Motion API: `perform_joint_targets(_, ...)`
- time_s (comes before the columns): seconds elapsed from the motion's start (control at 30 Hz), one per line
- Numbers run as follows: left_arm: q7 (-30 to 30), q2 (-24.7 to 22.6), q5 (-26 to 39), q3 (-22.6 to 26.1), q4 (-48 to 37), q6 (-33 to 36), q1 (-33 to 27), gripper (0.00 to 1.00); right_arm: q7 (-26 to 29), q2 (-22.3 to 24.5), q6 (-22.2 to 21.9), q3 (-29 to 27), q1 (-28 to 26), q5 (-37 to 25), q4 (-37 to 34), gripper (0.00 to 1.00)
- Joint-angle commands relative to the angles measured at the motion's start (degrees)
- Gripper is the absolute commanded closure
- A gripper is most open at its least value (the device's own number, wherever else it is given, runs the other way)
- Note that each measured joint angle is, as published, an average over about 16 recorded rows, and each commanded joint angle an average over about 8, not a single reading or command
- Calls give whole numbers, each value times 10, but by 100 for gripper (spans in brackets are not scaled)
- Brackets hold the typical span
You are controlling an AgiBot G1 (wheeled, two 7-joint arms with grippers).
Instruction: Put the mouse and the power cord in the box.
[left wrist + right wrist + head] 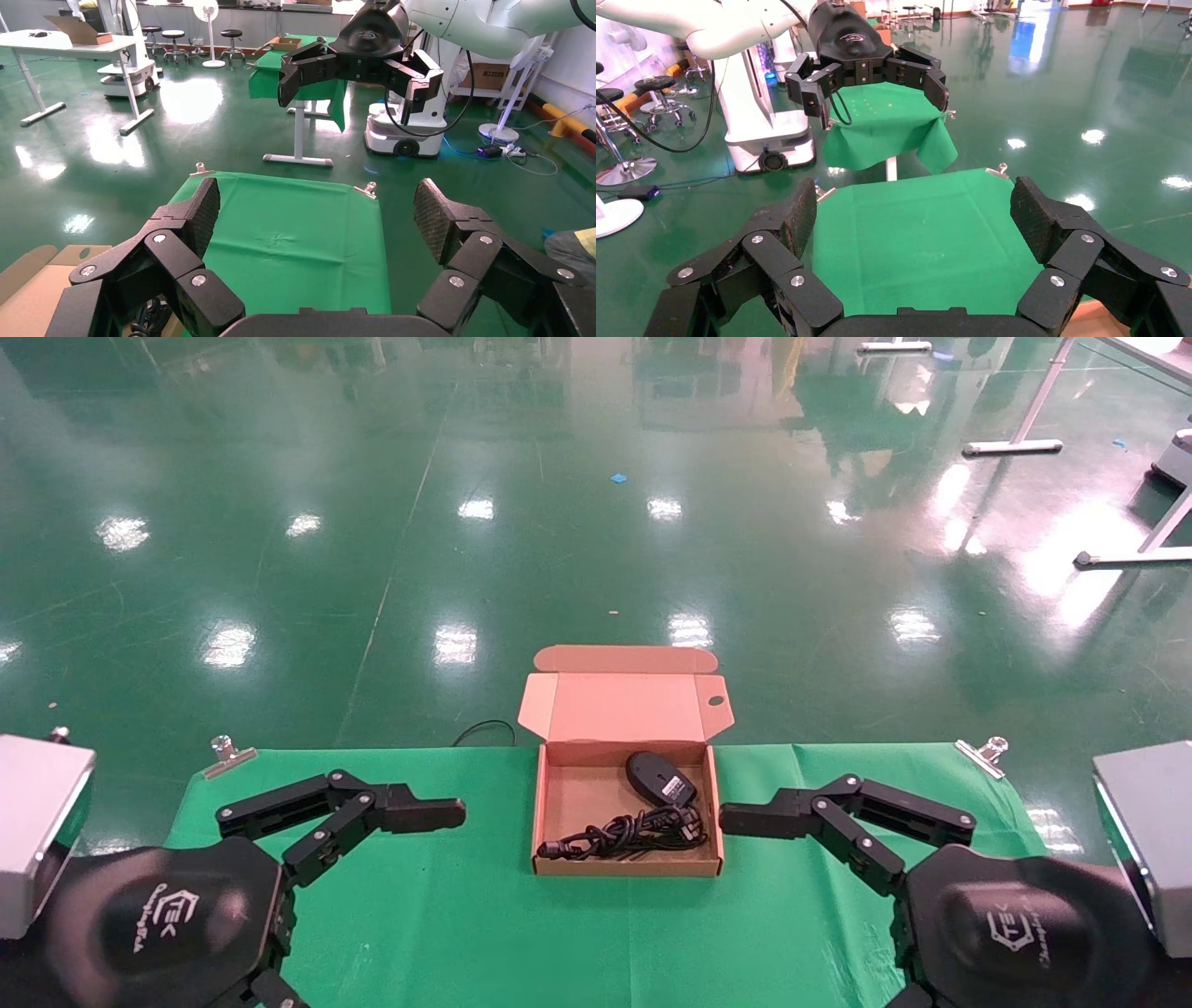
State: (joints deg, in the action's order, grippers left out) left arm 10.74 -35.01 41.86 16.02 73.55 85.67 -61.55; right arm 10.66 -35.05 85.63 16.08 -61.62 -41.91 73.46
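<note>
Both jaws spread wide and empty: left gripper (410, 859) and right gripper (773, 868) hovering over the green tabletop (447, 933), flanking the box (549, 803). Mouse (659, 777) and cord (629, 834) inside that open box at the tabletop's far edge, lid leaning back. Bare cloth toward the near edge.

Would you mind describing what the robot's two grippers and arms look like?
Both grippers, left and right, are matte black two-finger units built from jointed bars with silver screws. Their fingers carry dark textured pads. Each sits on a rounded black housing with a white logo, next to a silver-grey box. The wrist views show glossy white arms with thin black cables looping off them.
</note>
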Motion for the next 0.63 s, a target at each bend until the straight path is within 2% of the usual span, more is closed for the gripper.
perform_joint_targets(0.03, 0, 0, 0, 0, 0, 0, 0, 0, 0, 0, 0, 0, 0, 0, 0, 0)
perform_joint_targets(0.63, 0, 0, 0, 0, 0, 0, 0, 0, 0, 0, 0, 0, 0, 0, 0, 0)
